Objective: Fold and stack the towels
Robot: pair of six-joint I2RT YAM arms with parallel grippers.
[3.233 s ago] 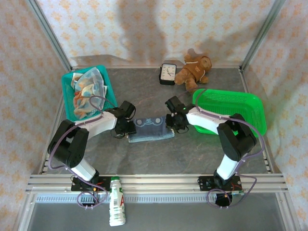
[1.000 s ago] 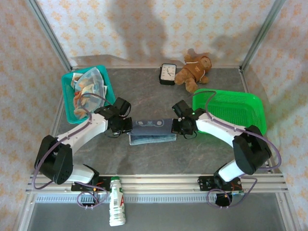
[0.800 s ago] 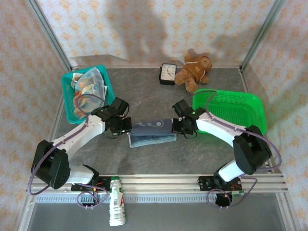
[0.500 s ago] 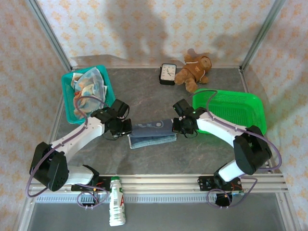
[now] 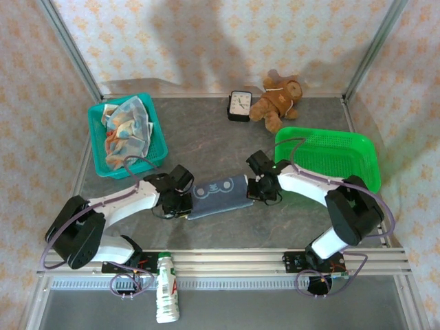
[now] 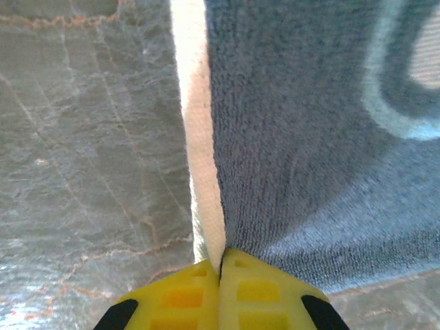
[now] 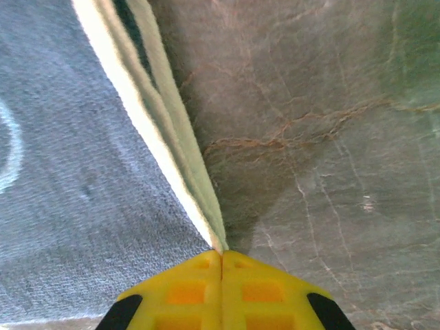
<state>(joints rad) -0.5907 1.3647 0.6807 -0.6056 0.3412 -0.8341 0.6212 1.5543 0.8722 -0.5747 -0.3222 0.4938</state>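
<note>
A blue-grey towel [image 5: 220, 195] with a pale cartoon print is stretched between both grippers at the middle of the table. My left gripper [image 5: 180, 203] is shut on its left edge; the left wrist view has the yellow fingertips [image 6: 221, 265] pinching the towel's cream hem [image 6: 199, 137]. My right gripper [image 5: 256, 187] is shut on the right edge, and the right wrist view shows its fingertips [image 7: 221, 258] pinching the towel's pale edge [image 7: 148, 117]. More towels [image 5: 127, 130], orange-and-blue patterned, lie crumpled in the teal basket [image 5: 98, 152] at the back left.
A green basket [image 5: 330, 157] stands at the right, close behind the right arm. A black clock [image 5: 239, 105] and a brown teddy bear [image 5: 278, 100] sit at the back. A white bottle [image 5: 165, 297] lies by the front rail. Grey marbled tabletop [image 6: 89, 137] surrounds the towel.
Both grippers have pulled the towel's held edge toward the front of the table, the left one farther. The towel now lies slanted, with its printed face up.
</note>
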